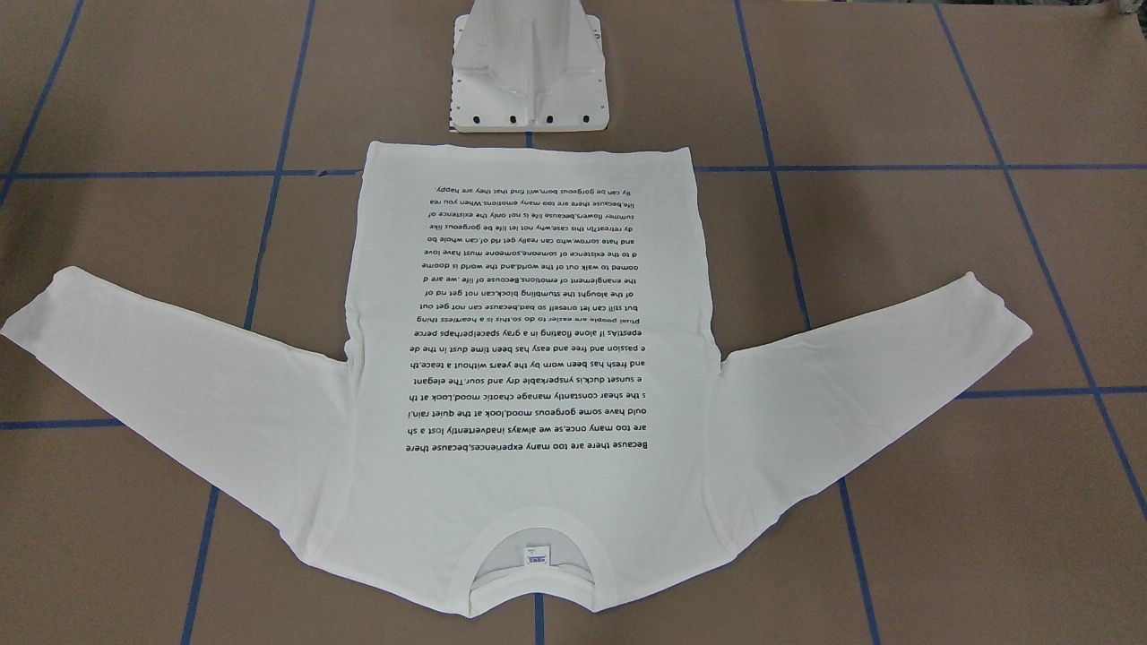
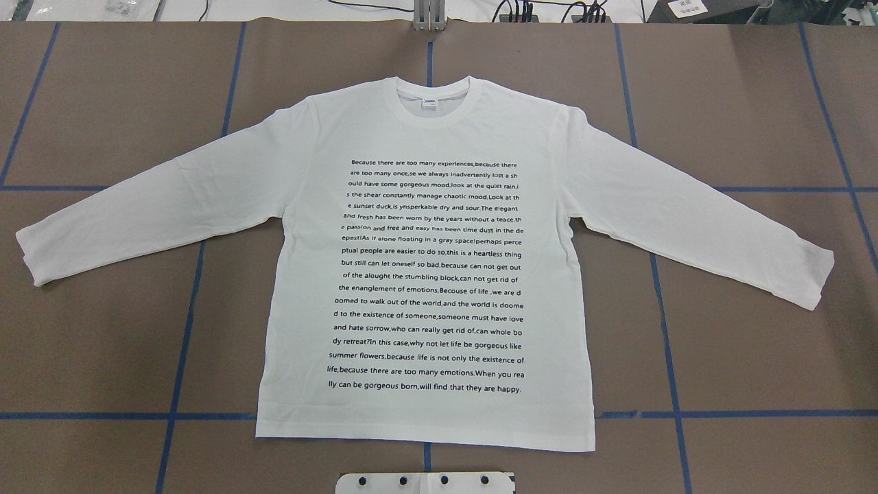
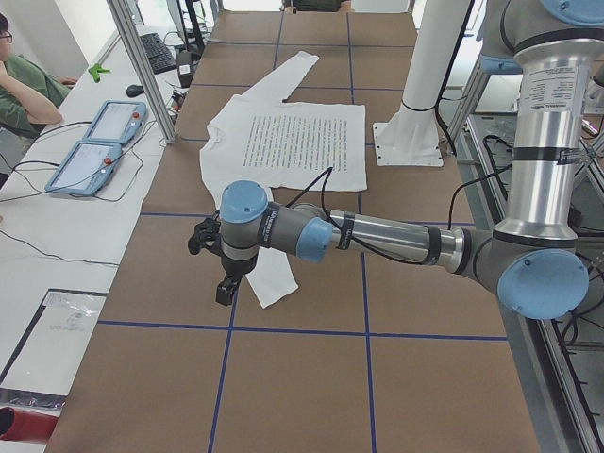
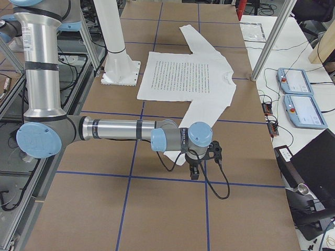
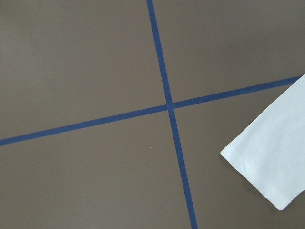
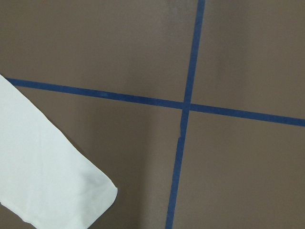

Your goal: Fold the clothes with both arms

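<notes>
The grey metal left arm (image 3: 377, 236) with light blue joint caps stretches low across the foreground. Its black two-finger left end effector (image 3: 226, 294) points down, and how far its fingers are parted I cannot tell. The matching right arm (image 4: 115, 129) mirrors it, and the right end effector (image 4: 194, 172) is just as unreadable. Between the two end effectors lies the white long-sleeved cotton T-shirt (image 2: 425, 274), flat and print up. Each end effector hangs just outboard of a sleeve cuff (image 5: 271, 157) (image 6: 47, 181), probably staged for a paired sleeve grasp; both cuffs lie flat, ungripped.

The brown paper-covered desk (image 2: 103, 103), gridded with blue tape, carries the shirt. Inboard of both end effectors, the white pedestal (image 1: 529, 81) stands at the hem. Outboard, a white side table (image 3: 57, 245) holds two blue-edged control tablets (image 3: 94, 142), and a person (image 3: 24, 90) sits beside it.
</notes>
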`<state>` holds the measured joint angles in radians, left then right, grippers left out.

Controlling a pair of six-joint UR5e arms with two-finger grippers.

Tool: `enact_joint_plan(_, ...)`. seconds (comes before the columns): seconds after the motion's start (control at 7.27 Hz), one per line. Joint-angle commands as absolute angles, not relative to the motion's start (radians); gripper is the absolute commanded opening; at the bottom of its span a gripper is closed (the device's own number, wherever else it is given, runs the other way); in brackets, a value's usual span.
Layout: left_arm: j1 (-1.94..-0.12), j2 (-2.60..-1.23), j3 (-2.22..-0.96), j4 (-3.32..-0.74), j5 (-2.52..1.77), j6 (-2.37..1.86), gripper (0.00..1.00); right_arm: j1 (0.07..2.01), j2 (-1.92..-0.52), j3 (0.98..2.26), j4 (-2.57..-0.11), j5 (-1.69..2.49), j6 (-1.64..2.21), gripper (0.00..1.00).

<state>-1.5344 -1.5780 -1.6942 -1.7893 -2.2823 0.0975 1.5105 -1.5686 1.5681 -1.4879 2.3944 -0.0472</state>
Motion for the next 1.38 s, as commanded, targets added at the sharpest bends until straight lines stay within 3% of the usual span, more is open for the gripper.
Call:
enact_joint_plan(0.0, -1.534, -1.554, -1.684, -1.928, -2.281, 0.100, 1.00, 1.456, -1.603, 1.528, -1.343, 2.391, -0.002, 1.00)
enact_joint_plan(0.41, -1.534, -1.543, -1.648, -1.936, -2.283, 0.098, 1.00, 1.364, -1.733, 1.507, -0.909, 2.376, 0.376, 1.00)
enact_joint_plan(0.83, -1.534, -1.543, -1.649, -1.937, -2.281, 0.100, 1.00, 1.191, -1.710, 1.497, -0.874, 2.201, 0.462, 1.00)
enact_joint_plan(1.24, -1.534, -1.543, -1.649, -1.939, -2.281, 0.100, 1.00, 1.142, -1.652, 1.462, -0.874, 2.195, 0.503, 1.00)
